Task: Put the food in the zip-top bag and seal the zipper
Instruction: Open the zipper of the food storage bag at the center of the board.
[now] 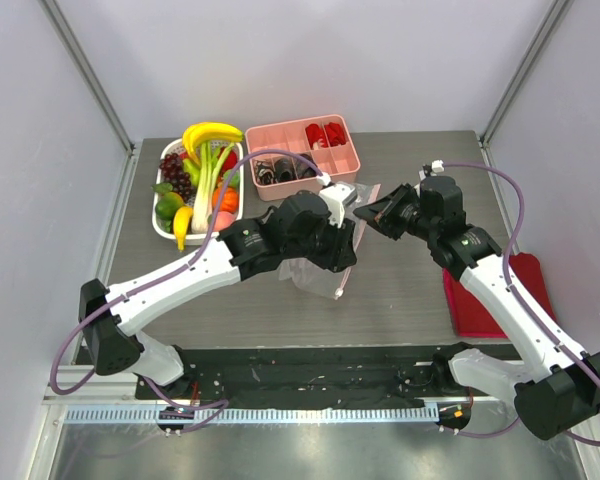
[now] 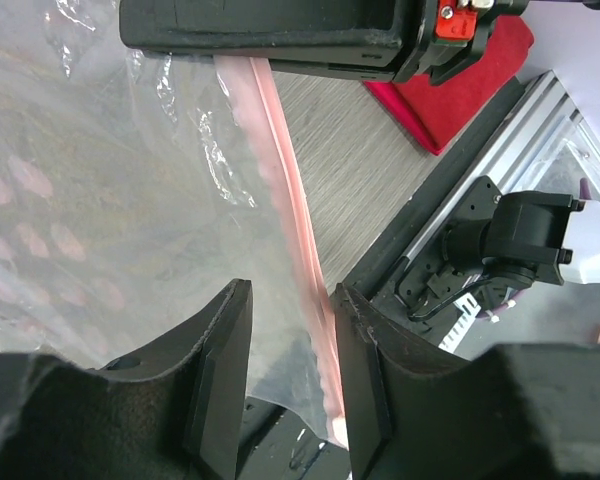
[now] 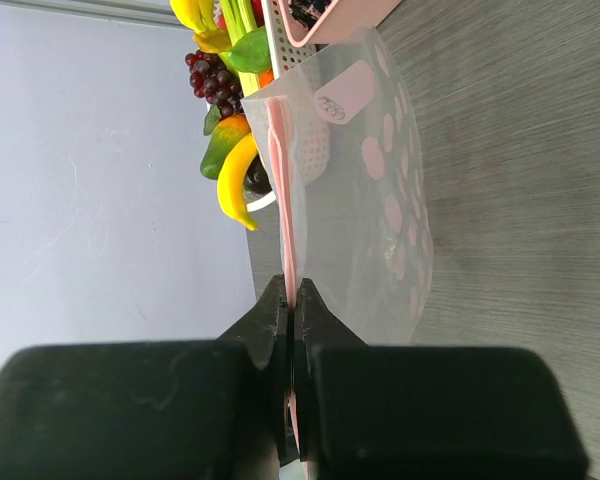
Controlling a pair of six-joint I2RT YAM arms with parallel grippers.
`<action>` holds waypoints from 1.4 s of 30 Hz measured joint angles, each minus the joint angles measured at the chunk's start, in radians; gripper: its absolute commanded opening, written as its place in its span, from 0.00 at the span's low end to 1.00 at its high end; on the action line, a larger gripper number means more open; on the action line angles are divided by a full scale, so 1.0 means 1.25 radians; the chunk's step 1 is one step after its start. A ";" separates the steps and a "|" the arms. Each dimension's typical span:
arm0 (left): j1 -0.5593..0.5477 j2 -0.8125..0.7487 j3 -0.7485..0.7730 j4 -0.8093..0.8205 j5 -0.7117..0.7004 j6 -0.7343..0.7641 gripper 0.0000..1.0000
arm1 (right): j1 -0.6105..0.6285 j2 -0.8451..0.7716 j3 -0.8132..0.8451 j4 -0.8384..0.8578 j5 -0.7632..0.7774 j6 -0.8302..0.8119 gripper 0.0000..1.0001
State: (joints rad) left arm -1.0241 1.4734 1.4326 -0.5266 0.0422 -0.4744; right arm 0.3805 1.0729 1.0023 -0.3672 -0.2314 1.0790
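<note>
While clenched tight on the zipper of the zip-top bag, holds it on edge at the middle of the table with the right tool. Straddles the same pink strip with the left tool, released, fingers parted either side. Leaves the food in the white basket at the far left, outside the bag.

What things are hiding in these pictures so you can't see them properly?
Top view: the left arm covers most of the bag and the left gripper.
Top view: the dark bits in the pink tray are too small to name.
Right wrist view: the fruit basket is cut off by the top edge.
Top view: the slider at the lower end of the pink zipper is too small to see clearly.
</note>
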 measured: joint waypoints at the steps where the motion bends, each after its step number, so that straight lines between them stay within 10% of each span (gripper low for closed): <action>1: 0.002 0.000 0.000 0.000 0.003 -0.002 0.43 | 0.000 -0.001 0.000 0.000 0.000 0.000 0.01; 42: 0.040 -0.054 -0.071 0.038 0.117 -0.070 0.59 | 0.000 -0.002 -0.004 0.008 -0.013 -0.003 0.01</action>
State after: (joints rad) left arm -0.9737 1.4063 1.3437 -0.4786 0.1879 -0.5617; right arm 0.3805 1.0710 0.9974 -0.3573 -0.2474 1.0756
